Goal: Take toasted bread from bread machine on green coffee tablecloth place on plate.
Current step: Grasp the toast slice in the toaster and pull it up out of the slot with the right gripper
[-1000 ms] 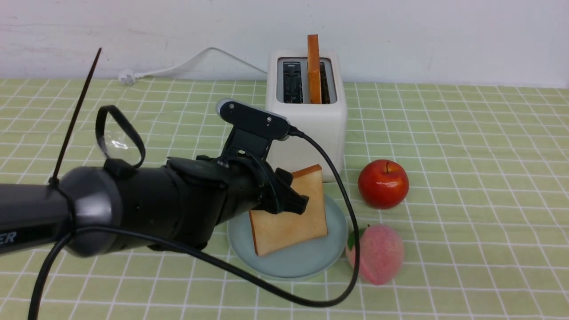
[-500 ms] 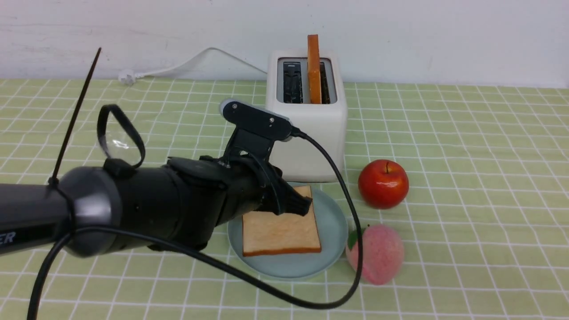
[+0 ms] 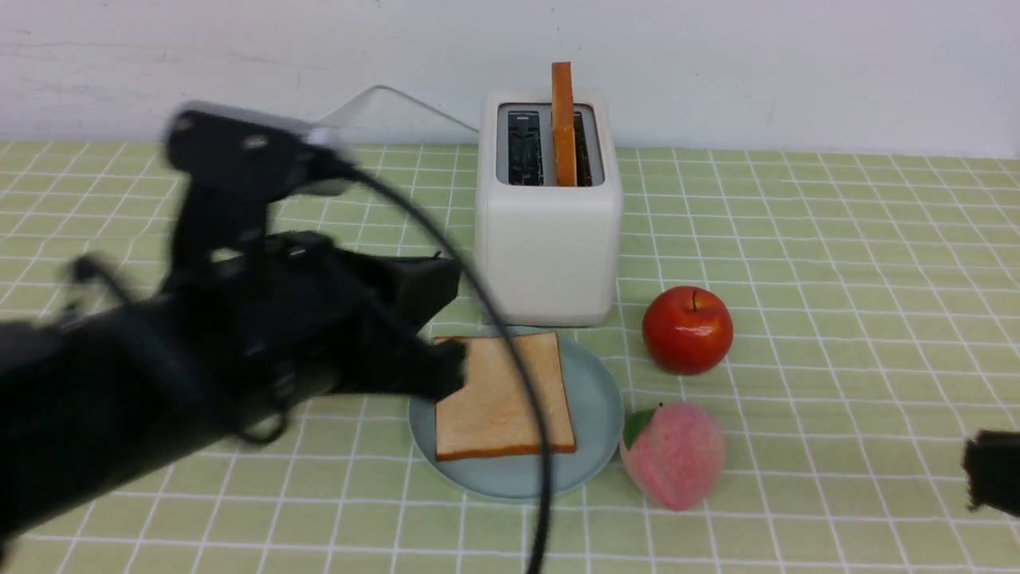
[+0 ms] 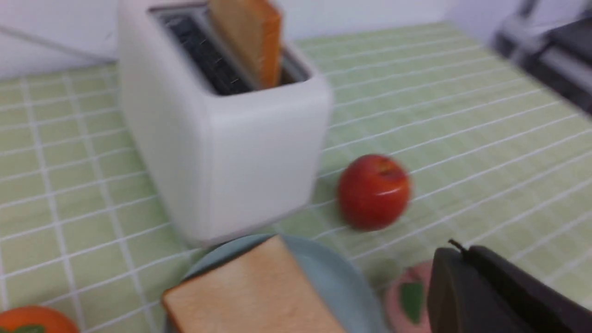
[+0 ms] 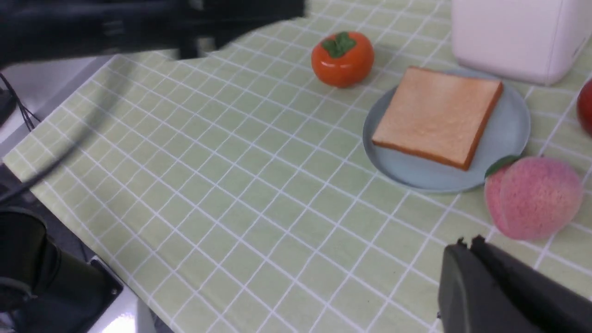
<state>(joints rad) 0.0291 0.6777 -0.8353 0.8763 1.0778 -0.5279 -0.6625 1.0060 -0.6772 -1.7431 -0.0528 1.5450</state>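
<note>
Golden toast (image 3: 504, 396) lies flat on the blue-green plate (image 3: 598, 414), so I judge it delivered; a second slice (image 3: 562, 119) stands upright in the white toaster (image 3: 550, 247) behind. My left gripper (image 3: 446, 371), near the plate, has its fingers pressed together, empty; my right gripper (image 3: 988, 470) likewise.

No legible txt, labels or nos. anywhere.

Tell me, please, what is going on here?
The robot is taking toast from the bread machine to the plate. One slice of toasted bread lies flat on the plate; a second slice stands upright in the machine. The left hand, shut and empty, is at the plate's left side. The right hand, also shut and empty, is low at the far right.
</note>
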